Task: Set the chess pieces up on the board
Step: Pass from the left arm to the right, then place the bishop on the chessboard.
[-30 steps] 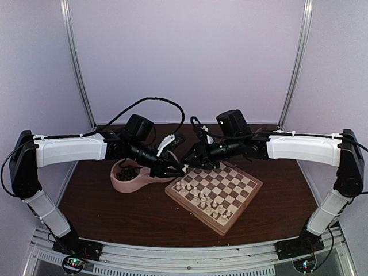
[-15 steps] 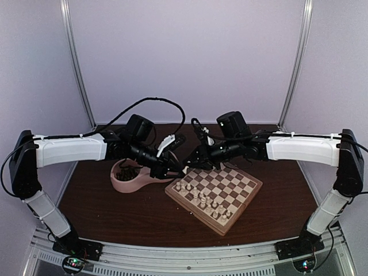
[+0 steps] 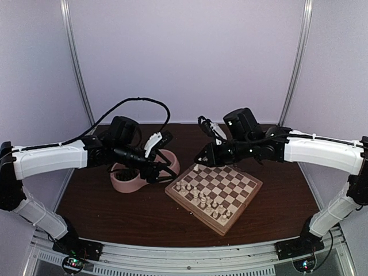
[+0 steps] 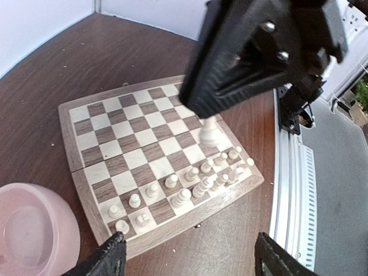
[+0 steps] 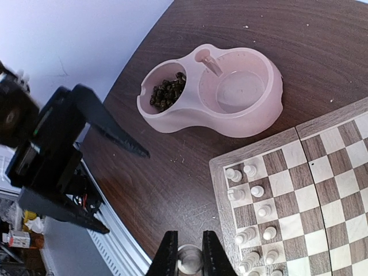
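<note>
Beside the board [image 3: 237, 185] — pink dish [image 5: 190, 122], dark pieces [image 5: 165, 92]; right gripper [image 5: 188, 244] pinching white piece [image 5: 188, 260].

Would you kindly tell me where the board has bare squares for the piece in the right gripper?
The squares of the board between the white pieces and its far-right rim are bare. The two rows along its near-left rim are crowded.

Light fell soft and even on the board [image 3: 237, 187]; shadows were faint; wrist views bowed at their edges; my right arm [image 4: 259, 52] loomed blurred before the left lens.
</note>
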